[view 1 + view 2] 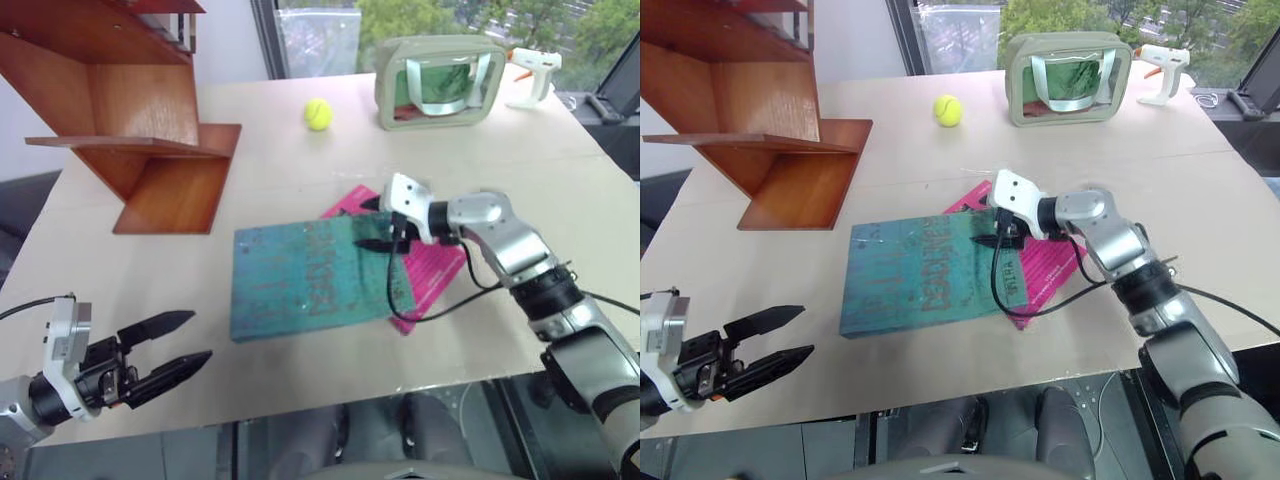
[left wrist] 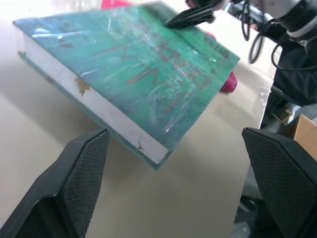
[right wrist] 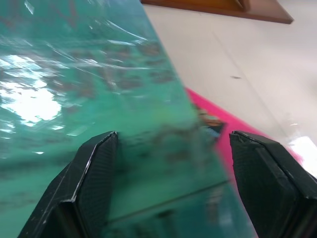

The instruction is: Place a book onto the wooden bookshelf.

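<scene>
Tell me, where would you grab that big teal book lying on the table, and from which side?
Probably the long near edge of the book, coming in from the robot's side. It lies flat, partly over the pink book, so pinching from above finds nothing. In the left wrist view that edge looks raised off the table, which could let one finger of the open left pincer slip beneath.

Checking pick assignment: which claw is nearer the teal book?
Right. The right claw hovers over the teal book near its far right edge; the left claw sits off its near left corner.

the book (image 1: 300,280) hides most of the pink book (image 1: 435,270).
</scene>
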Motion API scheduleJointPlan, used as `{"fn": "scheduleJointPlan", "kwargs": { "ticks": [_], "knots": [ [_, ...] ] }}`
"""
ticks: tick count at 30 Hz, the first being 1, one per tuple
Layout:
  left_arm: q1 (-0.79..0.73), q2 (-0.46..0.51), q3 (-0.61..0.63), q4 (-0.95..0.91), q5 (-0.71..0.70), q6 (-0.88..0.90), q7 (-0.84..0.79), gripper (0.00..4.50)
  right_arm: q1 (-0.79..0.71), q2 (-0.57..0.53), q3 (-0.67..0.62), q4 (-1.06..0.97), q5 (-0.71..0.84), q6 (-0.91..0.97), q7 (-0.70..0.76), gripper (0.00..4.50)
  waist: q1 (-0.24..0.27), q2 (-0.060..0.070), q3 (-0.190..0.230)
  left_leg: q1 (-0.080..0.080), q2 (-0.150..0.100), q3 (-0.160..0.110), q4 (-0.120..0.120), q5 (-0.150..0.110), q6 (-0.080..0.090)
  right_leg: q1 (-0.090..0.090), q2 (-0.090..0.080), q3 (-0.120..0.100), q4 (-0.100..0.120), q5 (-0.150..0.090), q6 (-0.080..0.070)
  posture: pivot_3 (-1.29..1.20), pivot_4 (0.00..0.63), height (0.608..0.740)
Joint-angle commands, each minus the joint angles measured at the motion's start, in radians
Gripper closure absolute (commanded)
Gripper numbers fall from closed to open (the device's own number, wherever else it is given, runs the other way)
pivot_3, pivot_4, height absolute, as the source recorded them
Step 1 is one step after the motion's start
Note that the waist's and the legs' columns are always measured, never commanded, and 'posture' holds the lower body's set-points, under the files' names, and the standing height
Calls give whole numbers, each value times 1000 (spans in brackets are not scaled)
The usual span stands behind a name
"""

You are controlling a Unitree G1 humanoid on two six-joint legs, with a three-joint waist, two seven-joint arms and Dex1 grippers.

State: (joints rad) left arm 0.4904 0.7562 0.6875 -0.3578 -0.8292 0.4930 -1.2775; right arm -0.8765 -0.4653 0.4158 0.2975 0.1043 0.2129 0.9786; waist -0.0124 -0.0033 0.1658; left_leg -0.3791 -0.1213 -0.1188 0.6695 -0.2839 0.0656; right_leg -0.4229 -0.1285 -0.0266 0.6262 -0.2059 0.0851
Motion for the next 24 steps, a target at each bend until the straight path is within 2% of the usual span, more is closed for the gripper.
{"fn": "scheduleJointPlan", "kwargs": {
  "ticks": [1,7,16,18,22,24],
  "knots": [
    [5,-12,17,-34,-15,-20,10,0,4,-49,-10,84,-63,12,29,839,1,0,0,1,0,0,0,0,0,1,0,0,0,0,0,0,150,740],
    [-7,-20,-5,-39,-10,-23,22,0,76,-106,-25,-26,-36,96,120,839,4,0,-3,2,0,0,0,-1,-1,2,0,0,0,0,0,0,150,740],
    [-83,-6,-67,-15,-9,-9,32,0,173,-153,-93,-110,-70,266,25,839,9,-1,-12,4,1,0,0,-2,-4,4,1,0,0,0,0,0,150,740],
    [-86,-4,-78,-12,-8,-6,26,0,206,-146,-151,-169,-26,298,1,839,15,-3,-14,4,0,0,0,-3,-4,5,0,0,0,0,0,0,150,740],
    [-99,5,-96,0,-6,-6,11,0,284,-149,-355,-419,180,410,7,839,29,-1,-12,5,1,-1,0,-3,-5,5,1,0,0,0,0,0,150,740],
    [-112,12,-108,13,1,-14,2,0,337,-186,-414,-539,240,493,4,1354,28,2,-9,2,1,-1,0,-3,-4,3,0,0,0,0,0,0,150,740]
  ]
}}
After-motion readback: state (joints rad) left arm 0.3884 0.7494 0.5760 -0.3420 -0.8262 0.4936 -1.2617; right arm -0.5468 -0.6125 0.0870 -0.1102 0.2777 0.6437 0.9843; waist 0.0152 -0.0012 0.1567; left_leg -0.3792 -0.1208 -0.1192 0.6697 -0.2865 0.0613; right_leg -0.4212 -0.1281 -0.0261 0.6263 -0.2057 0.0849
